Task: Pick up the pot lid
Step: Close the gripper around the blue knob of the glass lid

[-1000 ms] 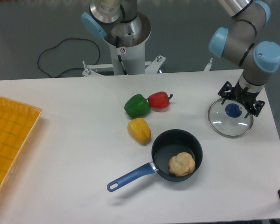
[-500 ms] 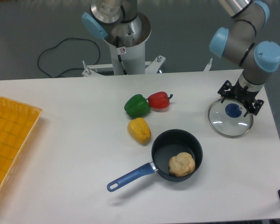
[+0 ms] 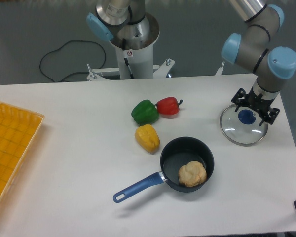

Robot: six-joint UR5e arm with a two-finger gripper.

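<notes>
Gripper [image 3: 257, 104] at the right of the frame stands open, fingers spread, over the clear pot lid [image 3: 231, 129] and its blue knob [image 3: 246, 117]; whether they touch it, I cannot tell. Down and left, lower centre, sits a black pan [image 3: 183, 154] holding a tan lump [image 3: 192, 174], its blue handle [image 3: 139, 186] pointing lower left. Above the pan are a yellow pepper [image 3: 147, 138], a red pepper [image 3: 168, 106] and a green pepper [image 3: 145, 112]. An orange bin [image 3: 16, 134] fills the left edge.
</notes>
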